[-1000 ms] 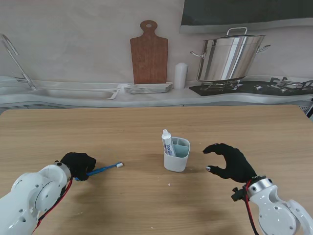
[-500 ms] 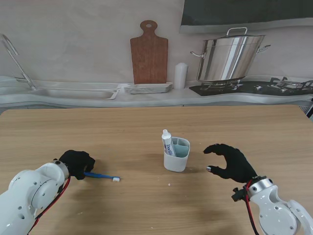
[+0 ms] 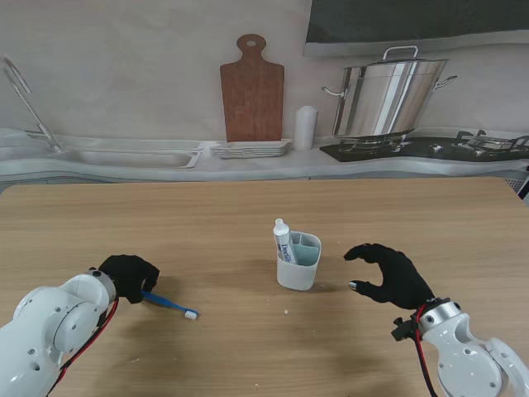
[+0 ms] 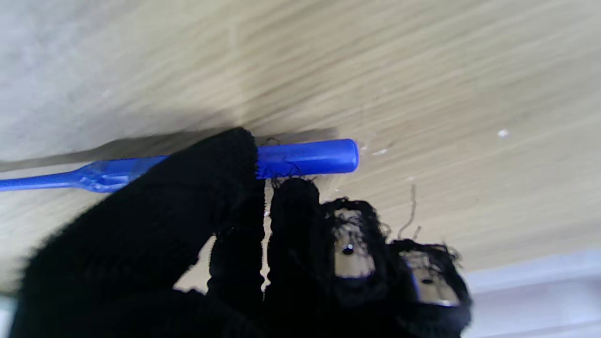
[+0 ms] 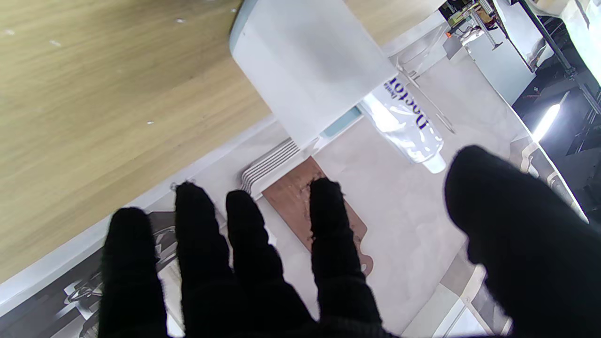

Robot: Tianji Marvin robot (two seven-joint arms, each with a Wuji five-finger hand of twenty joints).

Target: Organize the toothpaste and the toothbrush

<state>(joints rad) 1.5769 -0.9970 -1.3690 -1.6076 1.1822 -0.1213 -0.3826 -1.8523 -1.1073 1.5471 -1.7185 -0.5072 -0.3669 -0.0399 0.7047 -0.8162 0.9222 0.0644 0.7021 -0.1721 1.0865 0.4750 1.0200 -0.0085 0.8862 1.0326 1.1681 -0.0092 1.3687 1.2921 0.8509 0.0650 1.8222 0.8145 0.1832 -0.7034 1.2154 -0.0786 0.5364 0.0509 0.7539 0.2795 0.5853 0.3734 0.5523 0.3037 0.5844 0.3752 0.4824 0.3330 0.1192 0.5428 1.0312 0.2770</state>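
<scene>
Toothbrush [image 3: 169,303] in the left hand [image 3: 131,277] swings: its white head, pointing right and away from the robot a second ago, now angles nearer the robot, low against the table [image 3: 248,347]. Hand drifts slightly left.

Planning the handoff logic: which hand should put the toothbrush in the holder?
Left. The left hand is shut on the toothbrush; the right hand is open beside the holder.
</scene>
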